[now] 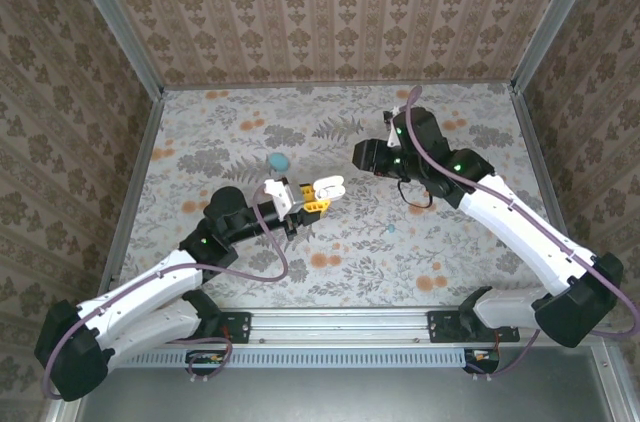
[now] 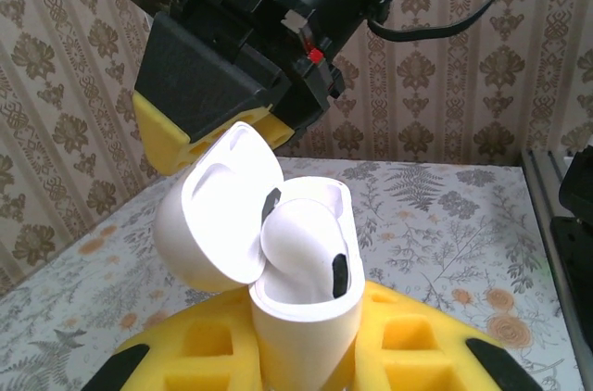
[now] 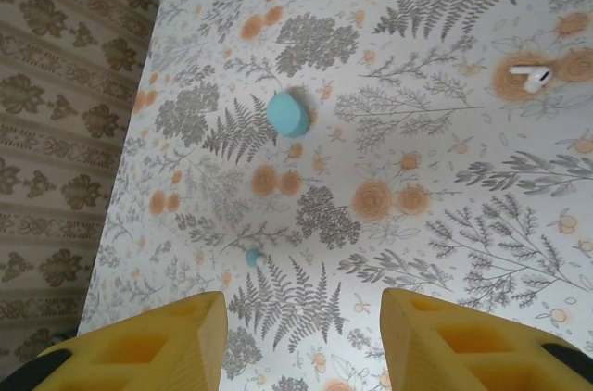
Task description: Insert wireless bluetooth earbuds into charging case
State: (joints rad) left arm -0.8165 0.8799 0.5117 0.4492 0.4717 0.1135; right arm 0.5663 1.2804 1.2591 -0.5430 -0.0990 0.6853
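My left gripper (image 1: 318,192) is shut on the white charging case (image 2: 306,317), holding it upright between yellow pads (image 2: 417,335). The case lid (image 2: 218,210) is swung open to the left. One white earbud (image 2: 301,247) with a dark spot sits in the case. My right gripper (image 1: 358,154) hovers just beyond the case, open, with nothing between its yellow fingers (image 3: 153,345). A second white earbud (image 3: 531,76) with a stem lies on the flowered table, far ahead of the right fingers. A tiny teal-blue piece (image 3: 252,258) lies on the table close ahead of the left finger.
A larger teal-blue disc (image 3: 289,113) lies on the table (image 1: 450,272), left of the case in the top view (image 1: 278,160). The tiny teal-blue piece (image 1: 391,227) lies near the right arm. Patterned walls enclose the table on three sides.
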